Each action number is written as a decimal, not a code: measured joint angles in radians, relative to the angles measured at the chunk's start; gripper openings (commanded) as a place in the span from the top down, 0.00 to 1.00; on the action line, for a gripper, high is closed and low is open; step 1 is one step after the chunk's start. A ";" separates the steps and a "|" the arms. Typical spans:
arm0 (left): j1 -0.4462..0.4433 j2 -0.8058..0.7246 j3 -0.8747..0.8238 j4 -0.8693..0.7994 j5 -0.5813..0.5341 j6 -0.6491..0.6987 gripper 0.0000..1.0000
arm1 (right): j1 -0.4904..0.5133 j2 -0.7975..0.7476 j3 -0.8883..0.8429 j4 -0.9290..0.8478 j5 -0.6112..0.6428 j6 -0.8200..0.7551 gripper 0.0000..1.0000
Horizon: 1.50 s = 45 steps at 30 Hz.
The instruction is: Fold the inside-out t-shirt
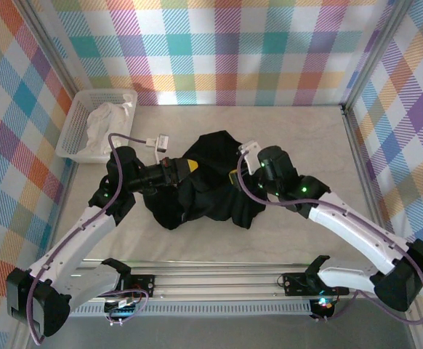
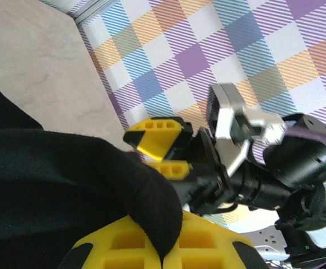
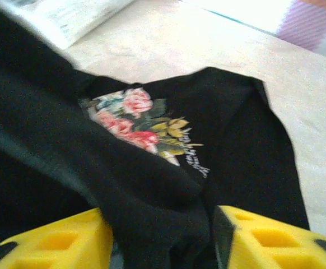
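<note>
- The black t-shirt [image 1: 197, 190] lies crumpled in the middle of the table [image 1: 306, 138]. It looks soft, light and limp, so I expect sagging and bunching.
- I'd take it by hem or shoulder corners, not the heap.
- My left gripper [image 2: 164, 252] is clamped on a fold.
- My right gripper [image 3: 163, 246] stands parted, with fabric between its fingers.

One black t-shirt [image 1: 204, 189], bearing one flower print [image 3: 138, 126]. One white basket [image 1: 70, 134], holding one white cloth [image 1: 108, 120]. Two arms: left arm [image 1: 81, 231], right arm [image 1: 357, 229]. Two tools: left tool [image 1: 186, 167], right tool [image 1: 233, 178], two yellow fingers [image 3: 56, 244] each. One tabletop [image 1: 299, 138]. Three plaid walls [image 1: 233, 43]. One rail [image 1: 219, 280] at the near edge.
</note>
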 measured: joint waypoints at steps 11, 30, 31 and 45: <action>0.000 0.000 0.001 -0.014 0.000 0.025 1.00 | 0.052 0.070 -0.008 0.100 -0.230 -0.233 0.25; -0.025 -0.122 0.093 -0.549 -0.692 0.324 0.40 | -0.131 0.246 -0.019 0.571 -1.020 0.253 1.00; -0.034 -0.131 0.092 -0.557 -0.677 0.324 0.39 | -0.130 0.248 -0.019 0.586 -1.020 0.275 1.00; -0.251 -0.261 0.039 -0.615 -0.653 0.356 0.48 | -0.141 0.280 0.027 0.595 -0.951 0.459 1.00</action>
